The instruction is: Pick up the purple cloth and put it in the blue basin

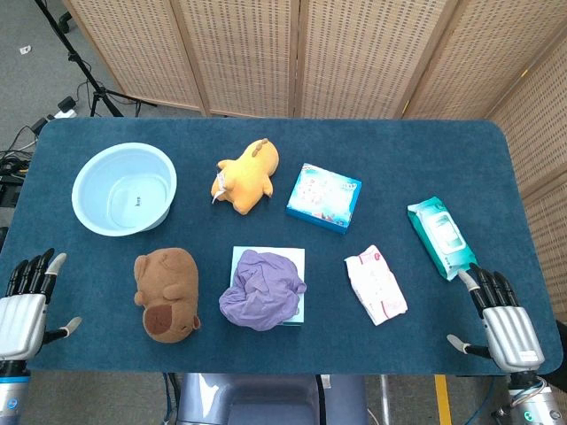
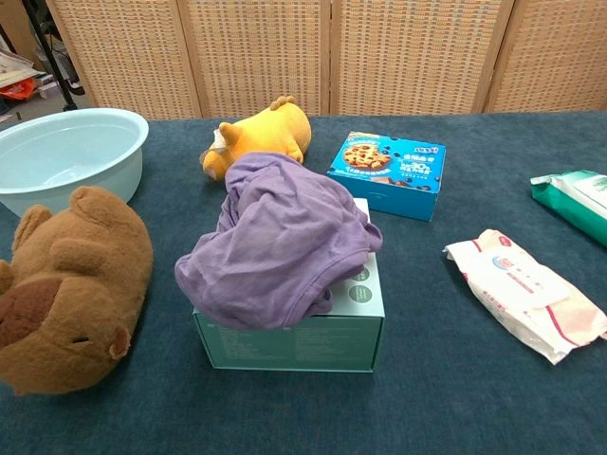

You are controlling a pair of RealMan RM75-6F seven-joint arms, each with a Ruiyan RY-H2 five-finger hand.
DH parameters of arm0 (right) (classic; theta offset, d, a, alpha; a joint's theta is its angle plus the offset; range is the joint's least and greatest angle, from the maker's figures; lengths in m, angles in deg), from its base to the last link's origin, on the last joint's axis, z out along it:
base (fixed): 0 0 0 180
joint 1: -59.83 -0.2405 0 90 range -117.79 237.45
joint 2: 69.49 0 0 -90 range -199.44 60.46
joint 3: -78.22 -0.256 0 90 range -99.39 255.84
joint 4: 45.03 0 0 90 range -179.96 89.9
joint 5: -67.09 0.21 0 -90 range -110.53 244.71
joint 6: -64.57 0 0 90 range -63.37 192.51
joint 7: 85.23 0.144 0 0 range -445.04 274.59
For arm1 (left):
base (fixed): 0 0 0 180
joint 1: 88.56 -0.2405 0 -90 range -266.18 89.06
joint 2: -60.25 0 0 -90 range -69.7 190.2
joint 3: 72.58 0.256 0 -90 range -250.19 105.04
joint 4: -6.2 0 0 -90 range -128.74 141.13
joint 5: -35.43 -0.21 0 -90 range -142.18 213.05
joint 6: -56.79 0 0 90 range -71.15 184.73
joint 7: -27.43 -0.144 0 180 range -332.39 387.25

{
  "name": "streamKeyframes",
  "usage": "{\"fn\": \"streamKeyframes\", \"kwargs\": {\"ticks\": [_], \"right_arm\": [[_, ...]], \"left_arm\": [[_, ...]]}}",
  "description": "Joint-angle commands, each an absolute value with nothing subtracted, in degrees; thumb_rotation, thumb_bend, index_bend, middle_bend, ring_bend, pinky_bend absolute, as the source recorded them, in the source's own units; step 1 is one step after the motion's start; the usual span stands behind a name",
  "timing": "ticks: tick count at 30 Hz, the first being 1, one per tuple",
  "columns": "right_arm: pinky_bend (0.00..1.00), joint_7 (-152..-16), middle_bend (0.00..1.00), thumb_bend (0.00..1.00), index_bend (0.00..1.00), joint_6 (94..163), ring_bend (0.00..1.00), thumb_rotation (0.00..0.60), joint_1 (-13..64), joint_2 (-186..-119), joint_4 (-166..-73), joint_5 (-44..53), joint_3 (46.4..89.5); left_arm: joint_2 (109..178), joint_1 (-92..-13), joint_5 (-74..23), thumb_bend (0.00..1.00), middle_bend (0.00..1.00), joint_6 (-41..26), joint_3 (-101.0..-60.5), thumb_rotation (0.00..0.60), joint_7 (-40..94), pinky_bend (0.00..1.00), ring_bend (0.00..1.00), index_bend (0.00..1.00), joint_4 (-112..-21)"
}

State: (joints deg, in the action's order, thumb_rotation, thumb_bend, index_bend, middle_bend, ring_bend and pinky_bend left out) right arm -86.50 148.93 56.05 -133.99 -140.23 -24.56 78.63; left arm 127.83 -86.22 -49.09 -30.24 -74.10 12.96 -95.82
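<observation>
purple cloth (image 1: 262, 289) sits heaped on a teal box (image 1: 296, 259); left hand (image 1: 25, 305) and right hand (image 1: 502, 319) wait empty, fingers spread. a grab could drag the box along, or bump the brown plush (image 1: 166, 292) en route to the blue basin (image 1: 85, 175).

Two plush toys (image 1: 166, 293) — one cloth (image 1: 261, 289), one basin (image 1: 95, 217), perhaps two boxes (image 1: 323, 196).

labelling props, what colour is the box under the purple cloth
Pale teal, or mint green; the box under the purple cloth shows best in the chest view.
</observation>
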Motion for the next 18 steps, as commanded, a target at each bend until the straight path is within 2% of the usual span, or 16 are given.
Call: {"fn": "streamKeyframes", "kwargs": {"ticks": [1,18], "right_arm": [[0.00,-86.54,0.00,0.00,0.00,148.88,0.00,0.600,56.03,-133.99,-140.26,-24.50,78.61],[0.00,-87.37,0.00,0.00,0.00,148.40,0.00,0.600,55.94,-134.24,-140.56,-24.12,78.59]], "left_arm": [[127.86,-86.23,-49.14,0.06,0.00,-30.28,-74.08,0.600,12.96,0.00,0.00,0.00,-95.82],[127.56,-86.24,-48.84,0.06,0.00,-30.23,-74.30,0.600,14.10,0.00,0.00,0.00,-95.38]]}}
